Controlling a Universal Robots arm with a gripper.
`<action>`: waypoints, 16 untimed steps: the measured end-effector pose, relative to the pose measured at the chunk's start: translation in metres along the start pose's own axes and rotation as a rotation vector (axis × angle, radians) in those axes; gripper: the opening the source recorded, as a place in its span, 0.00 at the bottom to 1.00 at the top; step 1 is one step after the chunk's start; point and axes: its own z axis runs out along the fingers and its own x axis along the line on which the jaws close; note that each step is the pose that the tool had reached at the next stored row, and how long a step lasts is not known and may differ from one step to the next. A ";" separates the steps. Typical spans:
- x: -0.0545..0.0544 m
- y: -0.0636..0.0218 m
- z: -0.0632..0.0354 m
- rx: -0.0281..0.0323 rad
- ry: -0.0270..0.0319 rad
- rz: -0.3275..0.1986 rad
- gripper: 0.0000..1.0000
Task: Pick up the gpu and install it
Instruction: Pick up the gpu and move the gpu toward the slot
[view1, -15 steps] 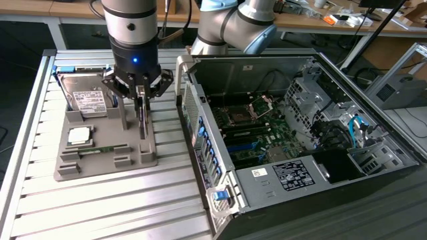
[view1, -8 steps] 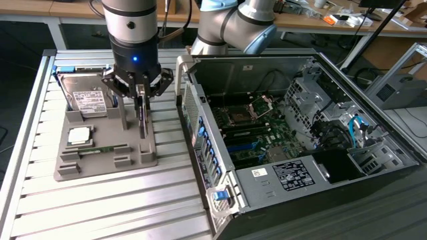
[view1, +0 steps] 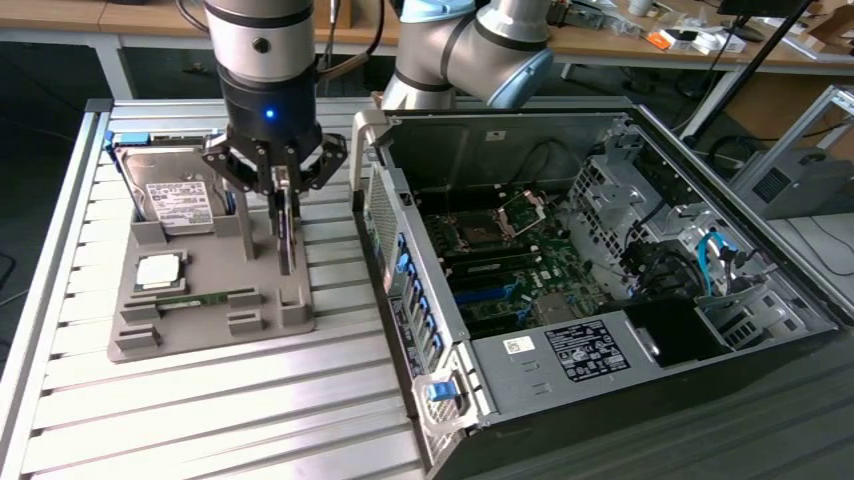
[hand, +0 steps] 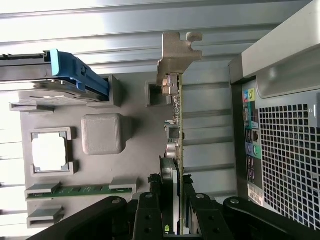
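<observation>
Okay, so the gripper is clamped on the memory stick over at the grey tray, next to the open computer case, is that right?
Not quite. The gripper is clamped on the gpu, not the memory stick, which lies in its own slot. The wrist view shows the fingers on either side of the upright card. The rest holds: this is at the grey tray, next to the open computer case.

The black metal gripper (view1: 283, 190) has jointed fingers (hand: 150, 212) with round bolts (hand: 116, 201). Just above it, the fat round arm (view1: 260, 40) is black with a small glowing blue light (view1: 267, 113), then shiny silver metal higher up.
</observation>
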 end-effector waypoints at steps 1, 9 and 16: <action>0.000 0.0000 -0.0004 0.0000 -0.0001 0.000 0.27; 0.000 0.0002 -0.0045 0.0000 0.0000 0.000 0.27; 0.000 0.0003 -0.0084 0.0000 0.0000 0.000 0.27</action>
